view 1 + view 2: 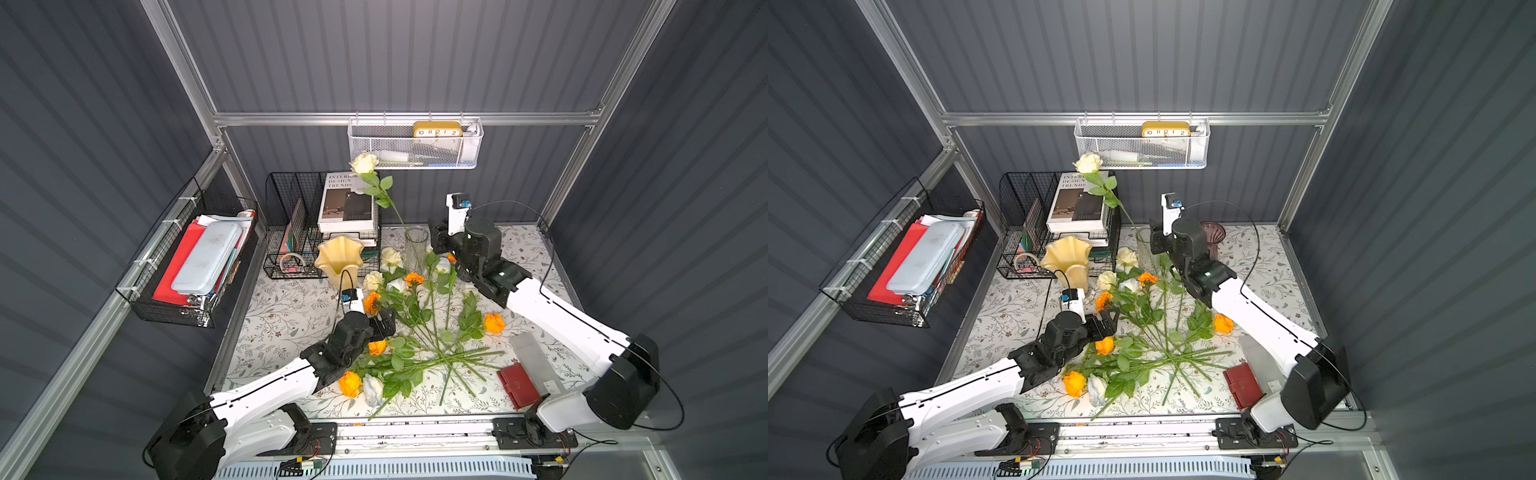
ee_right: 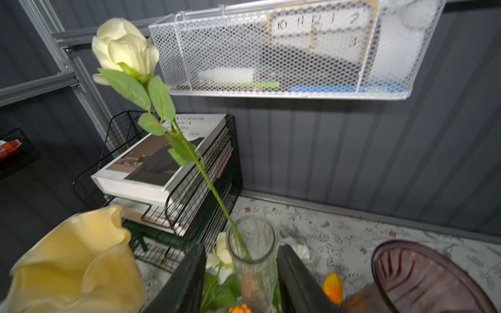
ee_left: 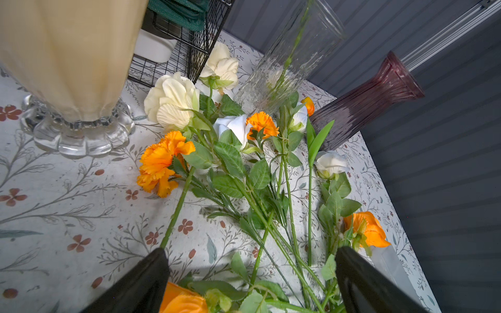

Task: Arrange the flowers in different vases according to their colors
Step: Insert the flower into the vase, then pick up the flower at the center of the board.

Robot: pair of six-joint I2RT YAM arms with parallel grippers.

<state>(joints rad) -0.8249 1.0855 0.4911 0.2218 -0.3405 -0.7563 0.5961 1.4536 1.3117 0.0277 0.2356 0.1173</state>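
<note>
One cream rose stands in clear glass vase, beyond part-open right fingers; left fingers spread above loose flowers; yellow vase, purple vase empty.

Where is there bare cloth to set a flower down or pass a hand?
Widest bare cloth: bordered by the yellow vase, the black wire rack and the left arm. A smaller strip lies between the purple vase and the side wall. Flowers crowd the middle, up to the clear vase.

L gripper wide, R gripper ajar
</note>
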